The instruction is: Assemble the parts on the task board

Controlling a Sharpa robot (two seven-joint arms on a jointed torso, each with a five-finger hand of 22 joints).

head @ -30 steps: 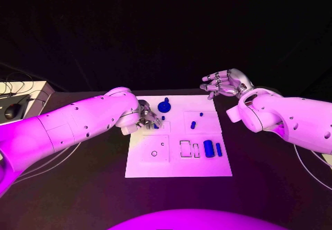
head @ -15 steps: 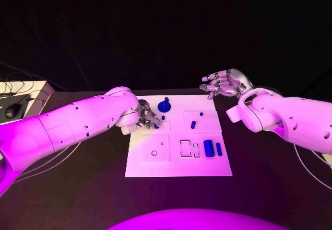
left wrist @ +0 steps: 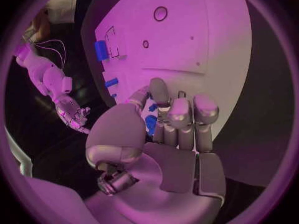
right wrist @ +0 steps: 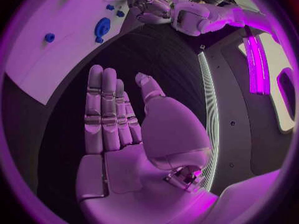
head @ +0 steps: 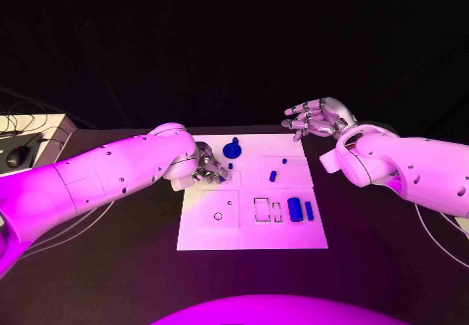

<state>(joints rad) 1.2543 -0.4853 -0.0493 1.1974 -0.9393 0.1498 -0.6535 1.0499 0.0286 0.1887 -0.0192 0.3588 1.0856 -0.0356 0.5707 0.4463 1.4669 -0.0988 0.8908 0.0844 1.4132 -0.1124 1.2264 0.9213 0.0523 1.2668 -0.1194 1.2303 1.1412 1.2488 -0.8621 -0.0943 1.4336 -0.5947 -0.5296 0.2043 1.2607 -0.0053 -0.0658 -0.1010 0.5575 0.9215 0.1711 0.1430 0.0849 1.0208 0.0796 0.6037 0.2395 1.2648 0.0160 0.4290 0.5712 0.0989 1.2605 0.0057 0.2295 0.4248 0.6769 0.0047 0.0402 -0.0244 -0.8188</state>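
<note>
We take the task board [head: 252, 240] as our landmark: a white plate lying flat in the middle of the black desk [head: 117, 271], printed with outlined slots and small holes.

Our left hand [head: 208, 167] is at the board's left edge, about midway along its far half, fingers curled in close. In the left wrist view a small blue part [left wrist: 151, 124] sits between the fingertips [left wrist: 179, 109] and the thumb, so we judge that the hand is holding it. Our right hand [head: 313, 116] is raised off the board's far right corner, palm flat and fingers apart, holding nothing.

The step in hand looks like carrying that small part to its seat. The next move calls for finding the matching hole or outline and lowering the part squarely into it.

Other blue parts are on the board: a round knobbed piece [head: 232, 148] near the far edge, two small pegs [head: 274, 176] towards the right, and two cylinders lying on their sides beside the rectangular outlines near the right edge.
</note>
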